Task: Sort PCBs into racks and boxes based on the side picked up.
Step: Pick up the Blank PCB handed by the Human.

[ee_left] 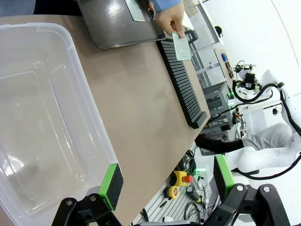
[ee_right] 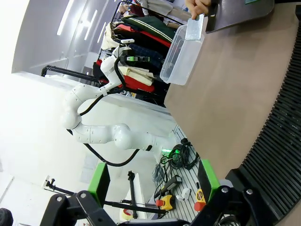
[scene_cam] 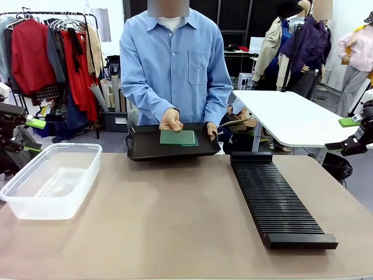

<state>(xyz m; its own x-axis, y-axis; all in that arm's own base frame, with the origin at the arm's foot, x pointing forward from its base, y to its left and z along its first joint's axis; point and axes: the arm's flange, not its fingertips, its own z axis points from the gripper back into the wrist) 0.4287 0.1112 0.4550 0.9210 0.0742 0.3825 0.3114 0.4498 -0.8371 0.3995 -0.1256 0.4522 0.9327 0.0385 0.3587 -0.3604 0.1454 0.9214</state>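
One green PCB lies flat on a black shallow tray that a person in a blue shirt holds at the table's far edge, one hand holding up another PCB by its edge. The clear box stands on the left of the table and the long black slotted rack on the right. My left gripper hangs open off the table's left side, over the box's near corner in its wrist view. My right gripper is open past the right edge, with nothing between its fingers.
The tan tabletop lies bare between box and rack. A white side table stands behind the rack's far end. Clothes racks and shop fittings fill the background. Below the near table edge lie tools and cables.
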